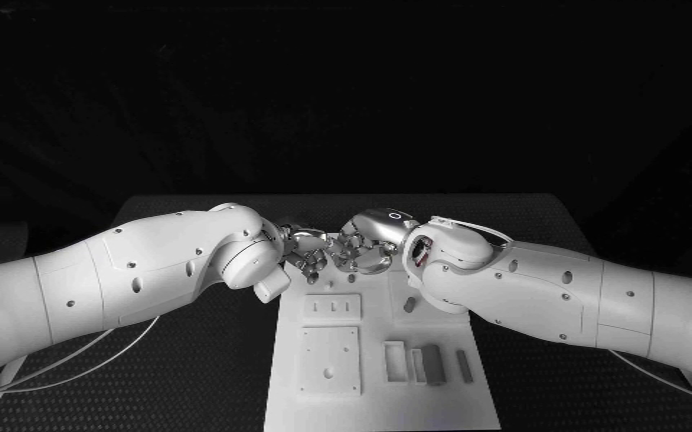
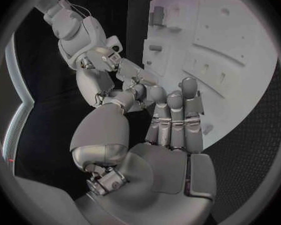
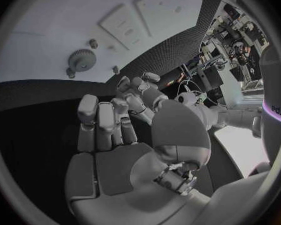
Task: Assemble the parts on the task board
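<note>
No legible text or labels except a few letters on the robot's body

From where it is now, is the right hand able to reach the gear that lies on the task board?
Probably yes. In the right wrist view the gear lies uncovered on the task board, just ahead of the right hand, which holds a small part. The left hand meets it fingertip to fingertip and might crowd the move.
</note>
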